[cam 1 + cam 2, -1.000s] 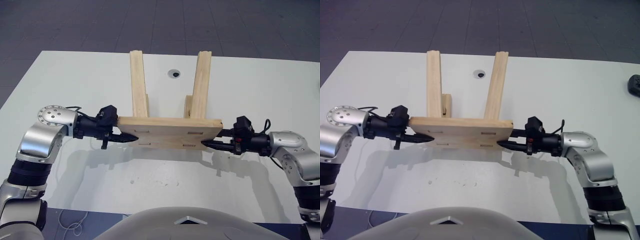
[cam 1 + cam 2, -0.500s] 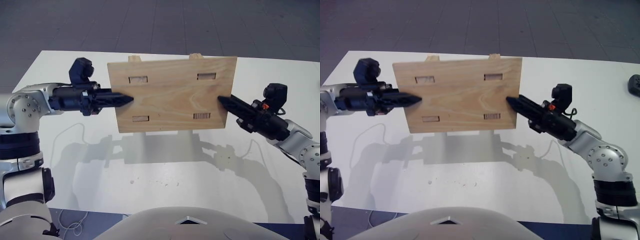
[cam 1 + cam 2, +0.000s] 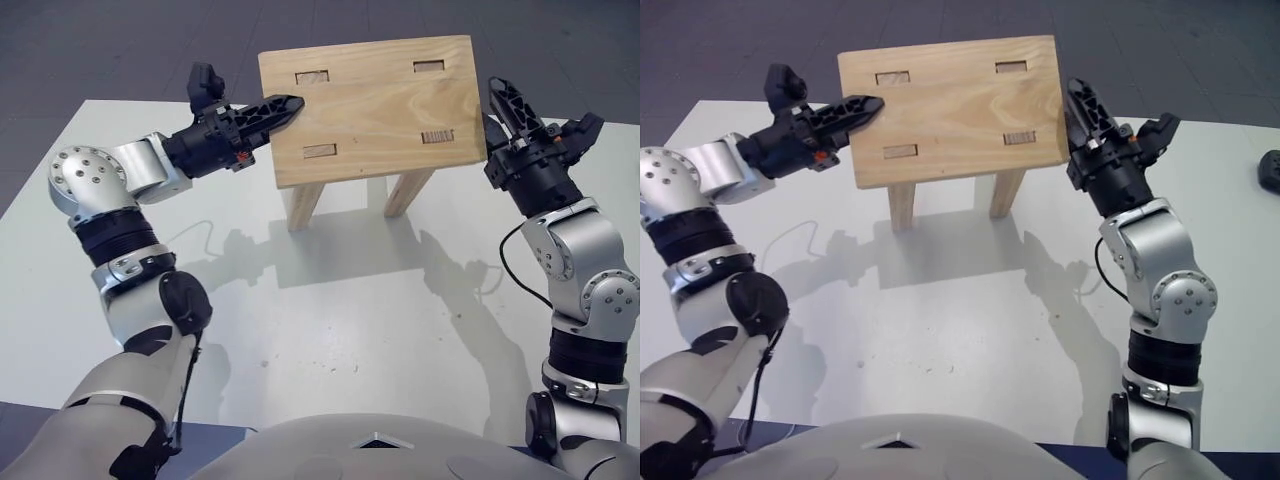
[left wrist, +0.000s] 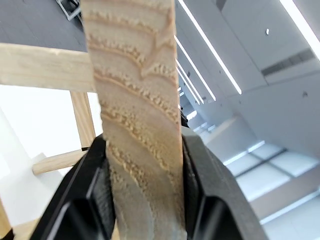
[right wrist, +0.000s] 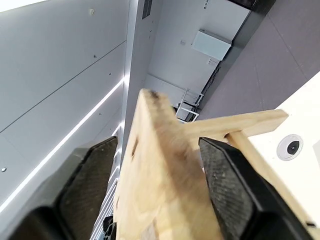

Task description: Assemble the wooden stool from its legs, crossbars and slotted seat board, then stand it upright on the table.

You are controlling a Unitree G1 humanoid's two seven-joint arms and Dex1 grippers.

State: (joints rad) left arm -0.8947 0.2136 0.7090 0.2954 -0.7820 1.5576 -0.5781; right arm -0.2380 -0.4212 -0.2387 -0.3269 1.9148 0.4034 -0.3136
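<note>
1. A pale wooden stool (image 3: pixel 372 100) with a rectangular slotted seat board (image 3: pixel 960 110) stands upright over the far half of the flat white table (image 3: pixel 330 330); the seat is uppermost, and its four small slots (image 3: pixel 312 77) face up.
2. Two square pale wooden legs (image 3: pixel 303 205) point down from under the seat toward the table; whether their feet touch the table cannot be told; their shadow lies on the table just nearer than the legs.
3. The black two-fingered left gripper (image 3: pixel 281 104) is above the table's far-left part; it is clamped on the seat board's left edge; in the left wrist view its black fingers (image 4: pixel 92 190) press on either face of the board; a thin wooden crossbar (image 4: pixel 55 162) shows between the legs beyond.
4. The black two-fingered right gripper (image 3: pixel 497 95) is above the table's far-right part, at the seat board's right edge; its fingers (image 5: pixel 92 175) stand on either face of the board, but they are opening, letting go of it.
5. A small round black hole (image 5: pixel 292 146) sits in the table near the legs; a dark object (image 3: pixel 1270 170) lies at the table's right edge.
</note>
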